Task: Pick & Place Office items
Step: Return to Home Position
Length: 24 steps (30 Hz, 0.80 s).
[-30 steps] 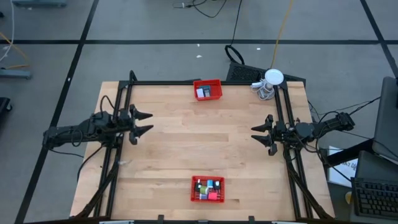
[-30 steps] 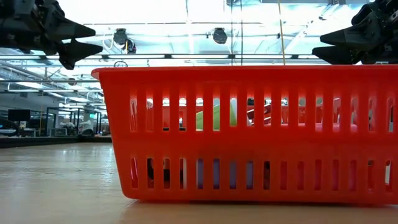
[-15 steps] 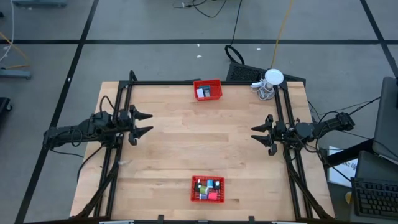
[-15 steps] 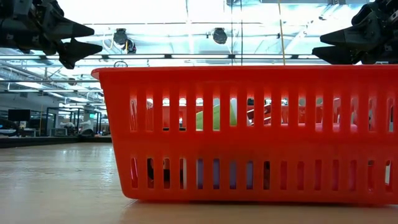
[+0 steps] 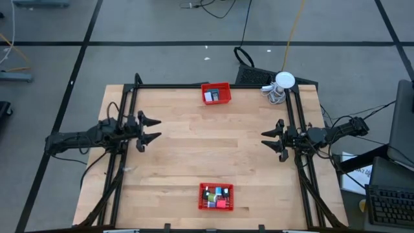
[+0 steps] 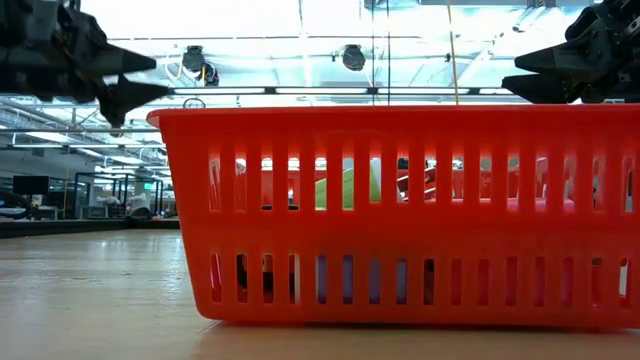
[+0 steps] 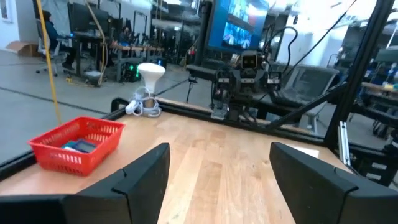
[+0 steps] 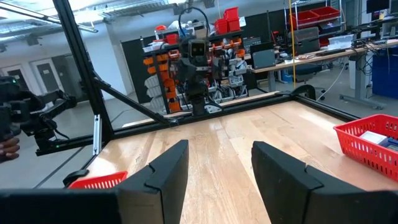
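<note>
- Left gripper (image 5: 159,128): positioned over the left edge of the light wooden table (image 5: 194,155), aimed across the table at the opposite arm. Its two dark fingers (image 7: 143,177) are spread wide. Nothing is held, and bare tabletop shows through the gap.
- Near red mesh basket (image 5: 200,197): stands at the table's near edge, between the two grippers. It is well apart from both and off to the side of each pair of fingertips. In the low view both grippers hang above its rim level, one at either end.
- Office items (image 5: 216,196): small pink, teal, green and blue pieces lie packed together inside the near red mesh basket. None is touching either gripper's fingers. Through the basket's slots in the low view, green and pink shapes show, but single pieces cannot be told apart there.
- Far red mesh basket (image 5: 216,84): stands at the table's far edge, also between the grippers, on the opposite side of the fingertips from the near basket. It holds a white piece and a blue piece (image 5: 211,97).
- White round object with coiled cable (image 5: 283,83): rests at the far right corner of the table, near the far red mesh basket. It is well to the side of the right gripper's fingers.
- Right gripper (image 5: 263,140): positioned over the right edge of the table, aimed back at the left gripper. Its dark fingers (image 8: 158,177) are parted and hold nothing, and the tabletop is visible between them.
</note>
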Tool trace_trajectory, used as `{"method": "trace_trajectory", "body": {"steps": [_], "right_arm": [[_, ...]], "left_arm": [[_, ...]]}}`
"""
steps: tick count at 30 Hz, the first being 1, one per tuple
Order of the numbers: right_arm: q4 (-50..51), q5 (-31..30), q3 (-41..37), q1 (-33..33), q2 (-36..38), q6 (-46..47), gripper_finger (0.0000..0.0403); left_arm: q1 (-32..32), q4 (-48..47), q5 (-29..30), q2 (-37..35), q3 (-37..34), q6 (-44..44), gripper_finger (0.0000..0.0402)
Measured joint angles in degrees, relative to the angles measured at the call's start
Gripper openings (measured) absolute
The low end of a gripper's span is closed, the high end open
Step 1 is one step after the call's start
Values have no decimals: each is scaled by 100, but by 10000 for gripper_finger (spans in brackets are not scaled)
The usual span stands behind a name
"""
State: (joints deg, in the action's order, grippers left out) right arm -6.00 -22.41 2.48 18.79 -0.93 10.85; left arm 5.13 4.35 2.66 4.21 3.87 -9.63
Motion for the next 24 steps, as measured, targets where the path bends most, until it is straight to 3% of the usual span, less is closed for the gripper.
{"method": "trace_trajectory", "body": {"steps": [2, 15, 24], "right_arm": [[2, 2, 0, 0, -2, 0, 165], [2, 0, 0, 0, 0, 0, 165], [2, 0, -2, 0, 0, 0, 165]], "left_arm": [[0, 469, -6, 1, -292, -15, 277], [4, 32, 37, -9, -303, 292, 282], [4, -205, 31, -11, -301, -62, 278]]}}
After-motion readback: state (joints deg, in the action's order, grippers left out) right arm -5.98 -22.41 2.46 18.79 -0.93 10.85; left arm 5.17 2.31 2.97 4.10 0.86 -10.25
